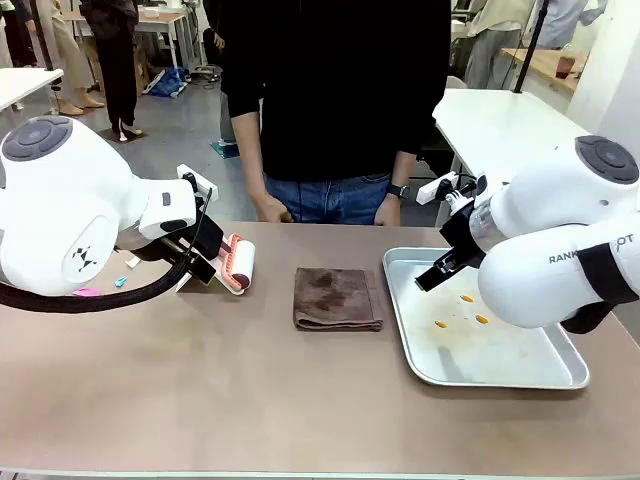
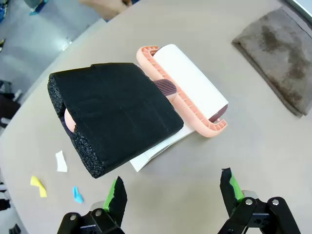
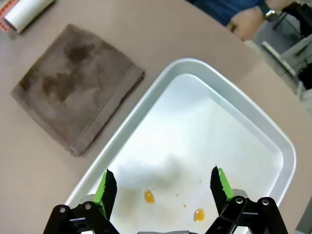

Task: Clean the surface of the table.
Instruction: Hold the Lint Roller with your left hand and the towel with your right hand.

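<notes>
Jaws are held apart on the left gripper (image 2: 173, 187), poised above a lint roller (image 2: 190, 85) laid on the table (image 1: 250, 400), which is spread across the front view before a person (image 1: 335, 100). The right gripper (image 3: 163, 187), likewise spread open, is positioned over a metal tray (image 3: 219, 126) spotted with orange drops (image 3: 149, 196). A folded brown cloth (image 1: 337, 298) is placed between roller and tray.
</notes>
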Available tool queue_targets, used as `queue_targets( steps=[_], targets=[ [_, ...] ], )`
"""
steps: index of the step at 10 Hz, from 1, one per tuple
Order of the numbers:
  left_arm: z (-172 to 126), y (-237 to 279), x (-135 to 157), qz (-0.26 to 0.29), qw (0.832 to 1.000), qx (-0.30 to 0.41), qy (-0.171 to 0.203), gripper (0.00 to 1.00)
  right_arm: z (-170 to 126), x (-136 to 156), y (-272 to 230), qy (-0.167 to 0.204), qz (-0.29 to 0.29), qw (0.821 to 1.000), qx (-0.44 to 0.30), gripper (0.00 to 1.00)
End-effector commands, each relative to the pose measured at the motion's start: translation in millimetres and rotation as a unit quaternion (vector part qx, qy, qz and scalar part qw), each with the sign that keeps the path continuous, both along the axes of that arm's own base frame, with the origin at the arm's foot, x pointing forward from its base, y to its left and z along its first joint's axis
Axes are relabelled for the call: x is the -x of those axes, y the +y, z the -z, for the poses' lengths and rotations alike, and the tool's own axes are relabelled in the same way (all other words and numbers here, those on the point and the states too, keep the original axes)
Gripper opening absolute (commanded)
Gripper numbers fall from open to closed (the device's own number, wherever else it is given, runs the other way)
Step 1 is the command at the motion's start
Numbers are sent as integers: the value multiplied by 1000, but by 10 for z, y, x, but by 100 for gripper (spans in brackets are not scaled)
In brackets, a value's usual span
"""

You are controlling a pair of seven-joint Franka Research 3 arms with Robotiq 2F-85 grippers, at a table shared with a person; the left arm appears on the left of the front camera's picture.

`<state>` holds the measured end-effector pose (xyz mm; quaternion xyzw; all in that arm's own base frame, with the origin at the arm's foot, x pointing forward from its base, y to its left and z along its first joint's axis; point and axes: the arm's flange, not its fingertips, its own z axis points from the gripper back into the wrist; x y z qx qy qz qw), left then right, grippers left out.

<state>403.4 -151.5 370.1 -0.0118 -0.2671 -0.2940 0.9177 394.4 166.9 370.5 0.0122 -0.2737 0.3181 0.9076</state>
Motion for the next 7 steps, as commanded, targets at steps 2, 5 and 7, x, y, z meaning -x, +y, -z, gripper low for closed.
queue_targets(
  steps=[2,5,7],
  targets=[
    [-1,-1,0,0,1000,0,0,100,-2,-1,1,0,0,1000,0,100],
    [-1,-1,0,0,1000,0,0,100,-2,-1,1,0,0,1000,0,100],
    [-1,-1,0,0,1000,0,0,100,-2,-1,1,0,0,1000,0,100]
  ],
)
